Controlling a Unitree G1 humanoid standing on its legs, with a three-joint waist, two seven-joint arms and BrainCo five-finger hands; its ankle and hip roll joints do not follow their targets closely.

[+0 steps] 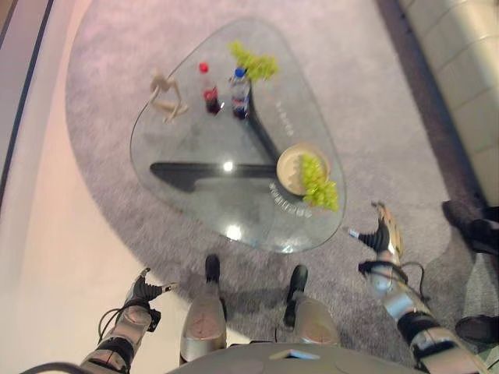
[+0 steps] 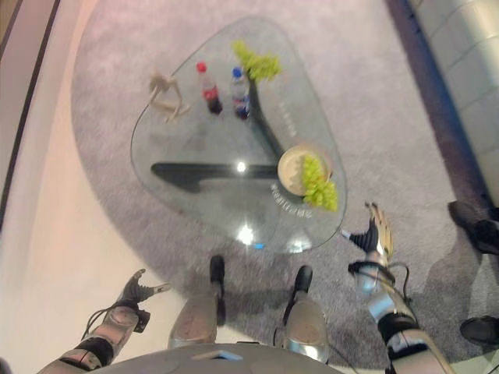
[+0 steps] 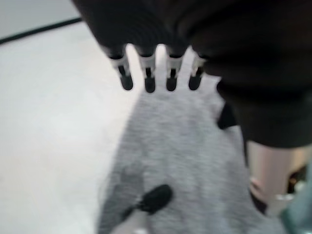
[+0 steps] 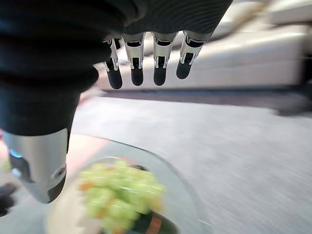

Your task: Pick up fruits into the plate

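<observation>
Grapes: one bunch [image 1: 254, 64] at table [image 1: 195, 140] far edge, right of two bottles [image 1: 226, 92]; another [image 1: 318, 183] on plate [image 1: 293, 167] at near right. Left hand [image 1: 144, 290] low over floor, fingers loosely spread, empty. Right hand [image 1: 384, 231] beside table near plate, fingers straight, empty.

Light is being reflected in glossy spots by the clear glass table [image 1: 195, 140]. A matt, napped grey carpet [image 1: 109, 93] is being shown around it (the smooth pale floor [image 1: 39, 234] lying at nine o'clock).
</observation>
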